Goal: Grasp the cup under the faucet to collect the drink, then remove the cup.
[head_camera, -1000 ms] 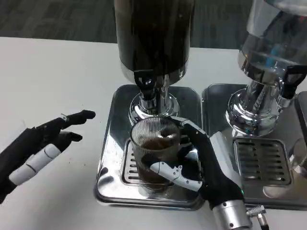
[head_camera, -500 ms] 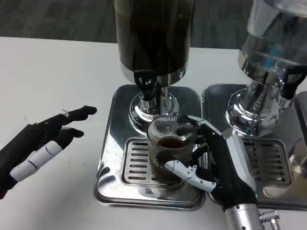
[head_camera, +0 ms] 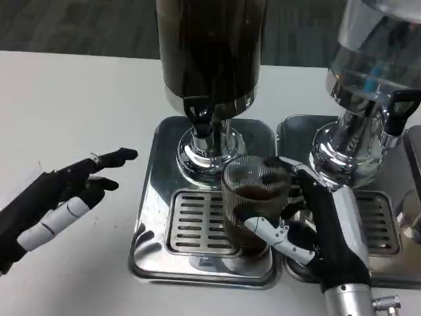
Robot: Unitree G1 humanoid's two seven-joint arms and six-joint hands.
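A ribbed clear glass cup (head_camera: 253, 201) holds a little dark drink. My right hand (head_camera: 314, 222) grips it, thumb across its front and fingers behind. The cup is at the right edge of the left drip tray (head_camera: 200, 227), to the right of the black faucet (head_camera: 200, 113) on the dark dispenser (head_camera: 210, 46). Over the white table at the left, my left hand (head_camera: 56, 197) hovers with its fingers spread and nothing in it.
A second dispenser with a clear tank (head_camera: 375, 72) and black tap (head_camera: 393, 108) stands at the right on its own drip tray (head_camera: 378, 217). White table surface (head_camera: 72, 105) lies open to the left of the trays.
My right hand has carried the cup rightward from under the faucet to the right edge of the left tray. The left hand has barely moved.
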